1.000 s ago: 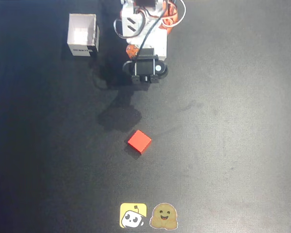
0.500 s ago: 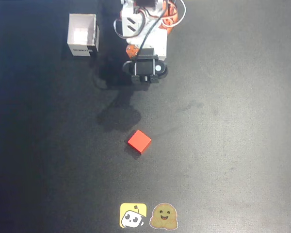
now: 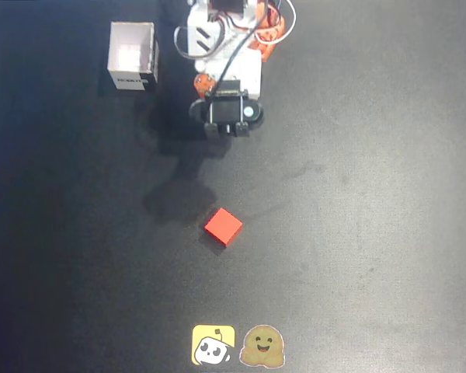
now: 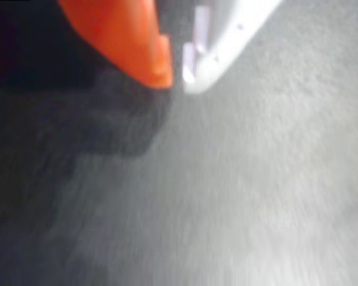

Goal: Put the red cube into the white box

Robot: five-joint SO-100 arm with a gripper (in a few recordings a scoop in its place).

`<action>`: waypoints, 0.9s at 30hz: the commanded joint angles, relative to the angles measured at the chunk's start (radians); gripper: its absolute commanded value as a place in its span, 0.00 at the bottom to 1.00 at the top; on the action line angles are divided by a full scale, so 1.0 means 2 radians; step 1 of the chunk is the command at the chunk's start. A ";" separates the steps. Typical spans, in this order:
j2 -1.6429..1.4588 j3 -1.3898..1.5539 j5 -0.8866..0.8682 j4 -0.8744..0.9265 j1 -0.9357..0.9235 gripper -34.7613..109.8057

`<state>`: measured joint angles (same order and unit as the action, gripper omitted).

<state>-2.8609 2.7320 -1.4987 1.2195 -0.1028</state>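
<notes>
On the dark counter [image 3: 373, 194]: reach step, nothing grasped.
Red cube [image 3: 223, 226] lies mid-counter, well apart from the white box [image 3: 132, 56]. Jaws [image 4: 176, 74] look nearly clenched and empty, though the wrist view is blurred. Next: extend toward the cube, spread jaws.

A bright red cube [image 3: 223, 226] and a white box [image 3: 133, 56] with a dark label sit on a black table [image 3: 373, 194].

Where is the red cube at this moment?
In the overhead view the red cube lies on the dark table slightly left of centre, below the arm and above the two stickers, far from the white box at upper left.
</notes>
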 commanded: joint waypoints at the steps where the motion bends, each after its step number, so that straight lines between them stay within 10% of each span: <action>1: 0.084 -0.090 0.001 -0.021 -0.002 0.24; 27: 0.512 -0.364 0.021 -0.133 0.045 0.24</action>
<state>-1.8423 2.0509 -1.4634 0.9771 -0.0077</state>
